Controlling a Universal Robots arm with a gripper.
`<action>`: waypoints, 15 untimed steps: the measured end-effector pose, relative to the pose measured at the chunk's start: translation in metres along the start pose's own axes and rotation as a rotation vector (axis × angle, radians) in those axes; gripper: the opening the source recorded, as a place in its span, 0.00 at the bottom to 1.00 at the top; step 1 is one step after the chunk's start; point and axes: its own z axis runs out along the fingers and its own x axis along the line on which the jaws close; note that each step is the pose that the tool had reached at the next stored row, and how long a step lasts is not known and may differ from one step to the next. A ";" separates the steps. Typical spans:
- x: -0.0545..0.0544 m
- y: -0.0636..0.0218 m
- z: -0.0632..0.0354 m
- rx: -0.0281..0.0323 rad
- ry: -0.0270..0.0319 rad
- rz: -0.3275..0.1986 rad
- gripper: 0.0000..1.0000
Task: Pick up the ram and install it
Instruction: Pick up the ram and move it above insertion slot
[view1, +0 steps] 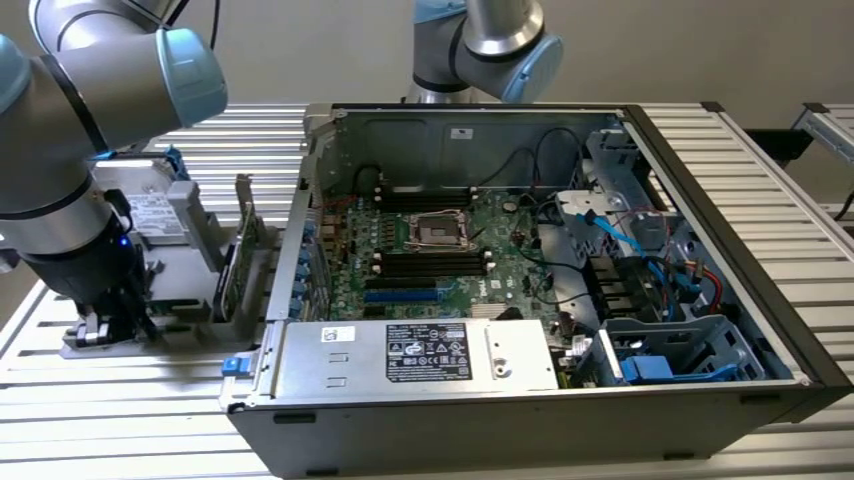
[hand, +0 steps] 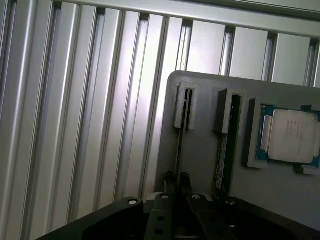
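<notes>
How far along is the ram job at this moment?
Done: nothing yet. The ram stands edge-on in its slot on the gray holder, outside the computer case. In hand: the gripper is lowered right at that ram, at the exterior view's left. Left: both the pick-up and the install, since the ram is not on the motherboard.

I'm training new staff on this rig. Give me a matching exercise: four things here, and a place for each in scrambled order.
Things:
1 ram
2 processor
3 power supply
4 pincer

Places:
a inside the case
b flat in a recess of the holder
c on edge in a holder slot
d close to the ram

Pairs: 1-c, 2-b, 3-a, 4-d
</notes>
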 end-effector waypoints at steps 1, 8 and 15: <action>0.000 0.0000 0.0000 -0.0001 0.0004 0.000 0.14; 0.000 0.0000 0.0002 0.0000 0.0009 0.000 0.14; 0.000 -0.0008 0.0002 0.0002 0.0001 0.014 0.14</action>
